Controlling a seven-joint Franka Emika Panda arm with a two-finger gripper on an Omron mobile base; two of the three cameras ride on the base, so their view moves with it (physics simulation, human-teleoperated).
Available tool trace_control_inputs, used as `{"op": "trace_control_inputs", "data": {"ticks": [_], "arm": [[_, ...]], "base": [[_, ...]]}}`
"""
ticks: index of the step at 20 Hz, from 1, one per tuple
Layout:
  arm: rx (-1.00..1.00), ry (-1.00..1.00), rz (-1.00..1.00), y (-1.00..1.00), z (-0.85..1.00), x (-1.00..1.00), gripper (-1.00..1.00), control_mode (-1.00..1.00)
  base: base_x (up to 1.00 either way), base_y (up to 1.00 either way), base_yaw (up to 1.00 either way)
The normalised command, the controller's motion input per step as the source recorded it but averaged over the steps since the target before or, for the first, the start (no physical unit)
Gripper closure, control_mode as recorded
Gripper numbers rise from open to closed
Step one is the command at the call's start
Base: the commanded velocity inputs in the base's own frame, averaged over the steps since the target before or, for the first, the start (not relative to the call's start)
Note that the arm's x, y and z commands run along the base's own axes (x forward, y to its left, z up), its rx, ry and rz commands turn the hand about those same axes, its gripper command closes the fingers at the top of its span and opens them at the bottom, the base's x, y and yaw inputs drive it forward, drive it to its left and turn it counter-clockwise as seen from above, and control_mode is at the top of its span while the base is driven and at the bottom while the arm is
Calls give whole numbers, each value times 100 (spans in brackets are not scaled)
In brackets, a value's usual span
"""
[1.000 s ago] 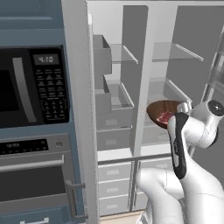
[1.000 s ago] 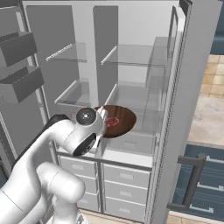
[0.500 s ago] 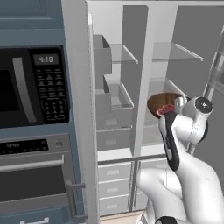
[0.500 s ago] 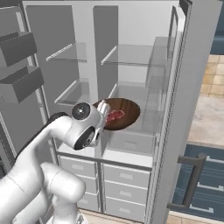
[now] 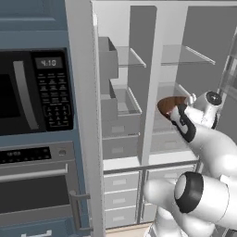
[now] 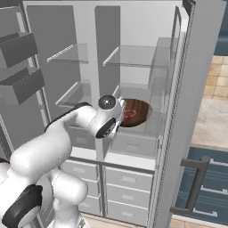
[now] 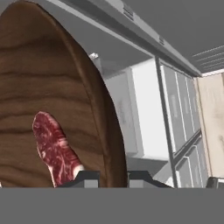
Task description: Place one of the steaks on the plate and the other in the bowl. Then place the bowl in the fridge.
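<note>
Inside the open tall grey double-door fridge (image 6: 196, 89) with white interior, clear shelves and white drawers; round dark brown bowl of wooden look (image 6: 136, 112), raised from its lower position of a second ago and carried deeper between the shelves; now level with the middle clear shelf on the right-hand side, above the white drawers (image 6: 129, 178); not yet set down by the look of it, hence the last step of the task judged nearly done, with only the lowering onto a shelf and the letting go left. Flat pinkish-red raw steak with pale fat marbling (image 7: 54, 148) lying on the bowl's inner wooden floor, close to the rim nearest the hand. Two-finger gripper (image 7: 113, 178) pressed together on the bowl's near rim, one dark tip inside, one outside. White arm reaching forward and up from the base, elbow bent low, wrist turned in toward the fridge cavity, hand beside the bowl's edge. Black built-in microwave (image 5: 32, 92) on the left, untouched.
</note>
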Motion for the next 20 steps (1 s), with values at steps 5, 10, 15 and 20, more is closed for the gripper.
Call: {"op": "trace_control_inputs", "data": {"ticks": [5, 10, 15, 20], "arm": [[1, 3, 6, -1, 3, 56, 100, -100], [4, -9, 0, -2, 12, 13, 100, -100], [9, -31, 0, 0, 15, -6, 100, -100], [7, -31, 0, 0, 14, -4, 100, -100]], "base": [[0, 0, 0], [0, 0, 0], [0, 0, 0], [0, 0, 0]]}}
